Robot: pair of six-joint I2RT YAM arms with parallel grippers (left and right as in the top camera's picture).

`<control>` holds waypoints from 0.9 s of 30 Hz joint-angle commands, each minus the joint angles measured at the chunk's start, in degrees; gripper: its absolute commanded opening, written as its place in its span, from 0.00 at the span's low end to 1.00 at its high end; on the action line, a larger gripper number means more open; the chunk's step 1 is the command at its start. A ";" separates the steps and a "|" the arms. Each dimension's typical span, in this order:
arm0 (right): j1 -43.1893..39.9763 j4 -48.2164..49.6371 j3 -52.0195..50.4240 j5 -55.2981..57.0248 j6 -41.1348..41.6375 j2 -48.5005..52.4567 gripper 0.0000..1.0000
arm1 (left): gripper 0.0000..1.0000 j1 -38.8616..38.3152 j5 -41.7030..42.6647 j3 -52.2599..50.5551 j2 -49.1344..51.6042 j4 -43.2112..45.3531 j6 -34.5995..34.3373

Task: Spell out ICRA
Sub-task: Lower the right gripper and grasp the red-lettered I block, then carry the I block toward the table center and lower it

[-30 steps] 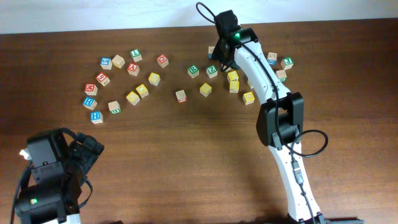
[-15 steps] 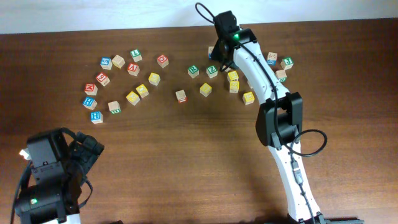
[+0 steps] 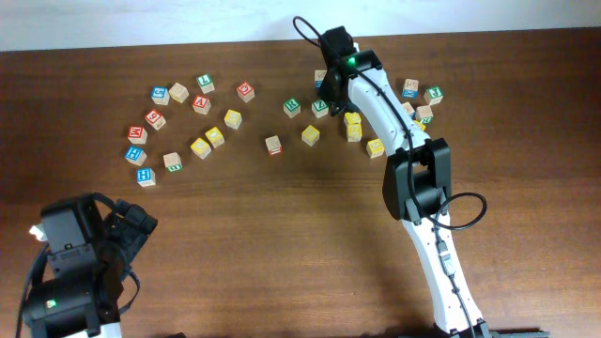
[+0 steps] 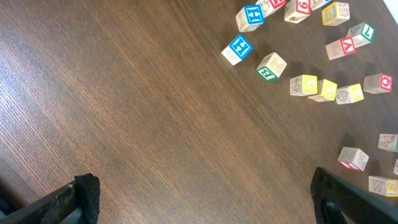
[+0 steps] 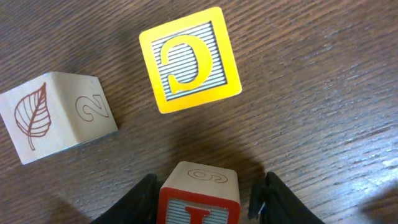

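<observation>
**A:** Starting at the near edge: the left gripper [image 4: 202, 193] has its fingers spread wide with nothing between them. Only the dark tips show, poking into the bottom corners of its wrist view.

**B:** And the cubes in that view run off the top and right edges, a few of them cut through by the frame.

**A:** Mid-table, the A cube [image 3: 200, 103] with its red letter lies in the left-hand cluster, well apart from both grippers. I can't find an R from overhead, because the print is too small to read.

**B:** On the far side, the right arm [image 3: 413, 178] stretches across the table. From above, its wrist housing hides the fingers and whatever is under them.

**A:** The wrist view fills that in. The right gripper [image 5: 202, 196] has its jaws parted, straddling the I cube [image 5: 200, 186]. One finger looks to be touching the cube and the other stands off across a shadowed gap. The bottom edge cuts the cube off, so only the top of the red letter shows.

**B:** Just beyond sits the C cube [image 5: 189, 60], yellow-bordered, flat on the table and not touching the I. Off to one side is a leaf cube [image 5: 59, 118] with a 2 on one face.

**A:** The table [image 3: 282, 235] is dark brown wood grain, with a pale wall [image 3: 141, 19] running past its far edge
</observation>
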 commanded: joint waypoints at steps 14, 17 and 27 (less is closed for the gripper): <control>0.33 -9.05 9.18 -4.61 -5.42 -3.76 0.04 | 0.99 0.28 0.39 0.00 -0.24 -0.09 -0.57; 0.33 -12.81 12.35 -10.95 -10.32 -5.20 0.04 | 0.99 0.28 0.39 0.00 -0.24 -0.09 -0.57; 1.90 -38.91 17.03 -27.15 -26.40 -8.20 0.04 | 0.99 0.28 0.39 0.00 -0.24 -0.09 -0.57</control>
